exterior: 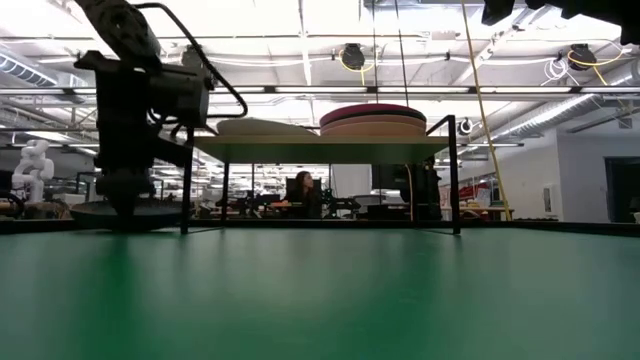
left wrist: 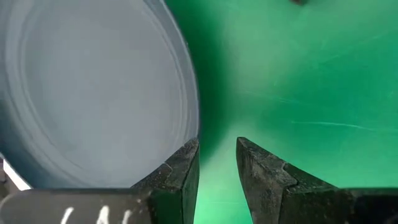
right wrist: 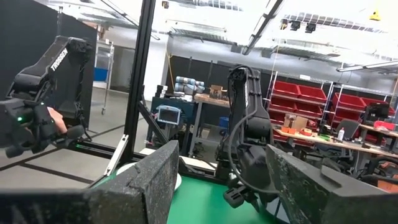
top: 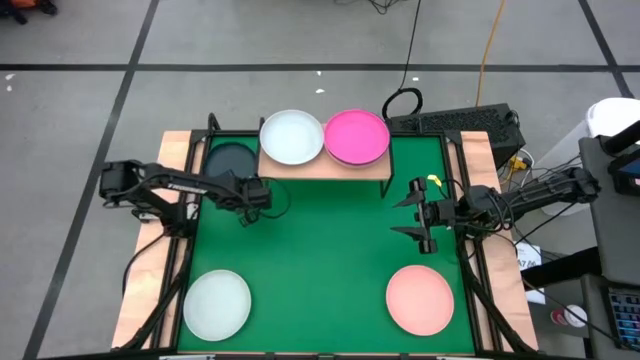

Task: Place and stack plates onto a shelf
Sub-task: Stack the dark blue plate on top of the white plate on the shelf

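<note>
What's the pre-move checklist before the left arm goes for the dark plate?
1. Left gripper open: ok, gap between fingers in the wrist view.
2. Dark plate free on the mat, beside the shelf: ok.
3. Fingers straddling the plate rim: not ok, both sit just outside it.
4. Shelf room: cannot tell; white plate and magenta plate fill the board.
5. Right gripper open, clear of the left arm: ok.
</note>
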Tool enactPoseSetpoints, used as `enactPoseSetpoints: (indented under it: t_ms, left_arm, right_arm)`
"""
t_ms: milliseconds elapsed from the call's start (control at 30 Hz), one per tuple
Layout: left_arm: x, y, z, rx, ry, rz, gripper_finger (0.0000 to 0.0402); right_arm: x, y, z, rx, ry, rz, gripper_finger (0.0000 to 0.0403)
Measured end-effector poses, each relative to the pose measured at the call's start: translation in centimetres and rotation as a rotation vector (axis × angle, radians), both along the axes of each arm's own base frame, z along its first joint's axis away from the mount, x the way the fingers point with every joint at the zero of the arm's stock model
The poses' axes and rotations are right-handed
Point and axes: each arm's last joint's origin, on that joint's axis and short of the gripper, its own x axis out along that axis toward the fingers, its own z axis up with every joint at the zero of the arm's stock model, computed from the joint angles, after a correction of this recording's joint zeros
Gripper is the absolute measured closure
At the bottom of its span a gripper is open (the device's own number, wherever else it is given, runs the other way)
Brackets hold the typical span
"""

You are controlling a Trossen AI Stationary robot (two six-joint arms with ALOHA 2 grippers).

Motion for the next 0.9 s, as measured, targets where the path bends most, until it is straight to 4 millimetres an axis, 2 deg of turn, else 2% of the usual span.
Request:
enactPoseSetpoints:
  t_ms: [233, 567, 800, 900]
  left_arm:
    - [0.1, 0.3, -0.3, -0.053, -0.012, 0.025, 0.0289]
    - [0.2, -0.7, -0.2, -0.087, -0.014, -0.010, 0.0289]
    - [0.1, 0.3, -0.2, -0.040, -0.017, 0.027, 0.0289]
    - [0.1, 0.6, -0.8, -0.036, -0.063, 0.037, 0.0289]
  right_arm:
    - [0.0, 0.0, 0.0, -0.001, 0.002, 0.000, 0.0181]
    - [0.0, 0.0, -0.1, -0.001, 0.006, 0.000, 0.0181]
    - [0.0, 0.0, -0.1, 0.006, 0.007, 0.002, 0.0181]
    - [0.0, 0.0, -0.1, 0.008, 0.007, 0.002, 0.0181]
